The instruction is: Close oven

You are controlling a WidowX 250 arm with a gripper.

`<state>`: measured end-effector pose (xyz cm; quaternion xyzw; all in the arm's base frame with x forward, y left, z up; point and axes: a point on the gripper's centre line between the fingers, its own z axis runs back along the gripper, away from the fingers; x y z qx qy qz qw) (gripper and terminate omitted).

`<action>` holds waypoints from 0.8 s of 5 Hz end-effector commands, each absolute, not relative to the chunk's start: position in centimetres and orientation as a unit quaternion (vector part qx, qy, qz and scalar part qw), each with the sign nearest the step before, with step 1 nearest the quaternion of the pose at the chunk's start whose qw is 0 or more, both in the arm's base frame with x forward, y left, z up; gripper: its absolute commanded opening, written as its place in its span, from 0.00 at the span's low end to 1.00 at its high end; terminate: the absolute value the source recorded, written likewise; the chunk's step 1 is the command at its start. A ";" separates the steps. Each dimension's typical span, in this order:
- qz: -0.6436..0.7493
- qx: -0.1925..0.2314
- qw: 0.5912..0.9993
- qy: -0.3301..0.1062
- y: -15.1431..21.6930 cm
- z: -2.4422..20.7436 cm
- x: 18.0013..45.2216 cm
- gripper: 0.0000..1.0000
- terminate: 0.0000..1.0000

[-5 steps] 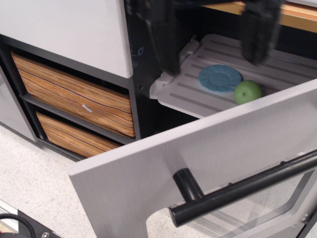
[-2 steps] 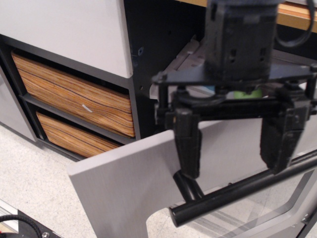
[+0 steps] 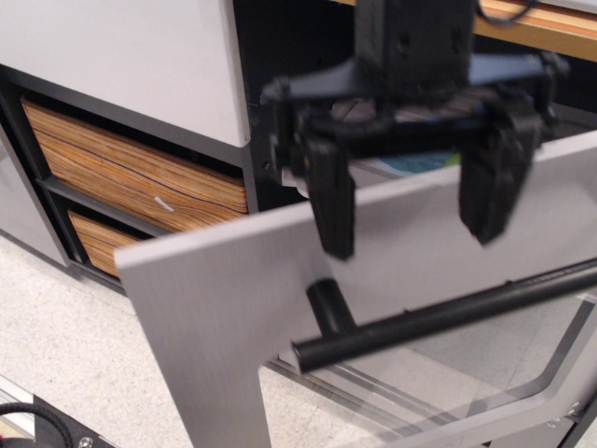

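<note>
Oven (image 3: 280,280) is seen at the right of the frame with its brushed-grey door part open, tilted up at an angle. A long black bar handle (image 3: 438,317) is carried on a short black post, and a rounded glass window (image 3: 485,373) is set below it. The dark cavity behind the door is largely hidden by the door and the arm; only a strip of the grey ribbed tray (image 3: 373,168) and a sliver of a blue item (identity cannot be told here) are visible above the door's top edge.

Compared with 0.4 s ago, the door's top edge is noted higher in the frame and its left corner further left, so that more of the lower wood-grain drawer (image 3: 93,245) is covered. The handle is likewise seen higher. The tool (image 3: 415,219) has been raised with it, and the green item seen earlier in the cavity is no longer visible.

The tool is held open, fingers (image 3: 331,210) spread wide apart and hanging in front of the door face, above the bar; nothing is gripped. Contact with the door cannot be judged (motion blur).

At left, the upper wood-grain drawer (image 3: 140,177) is shut in its dark frame; its contents are not shown.
</note>
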<state>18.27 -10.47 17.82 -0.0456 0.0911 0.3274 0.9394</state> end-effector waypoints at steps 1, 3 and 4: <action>0.284 -0.054 0.954 0.082 -9.6 17.8 18.3 1.00 0.00; 0.218 -0.054 0.971 0.077 -11.3 14.3 16.3 1.00 0.00; 0.214 -0.043 0.974 0.058 -12.0 12.3 16.2 1.00 0.00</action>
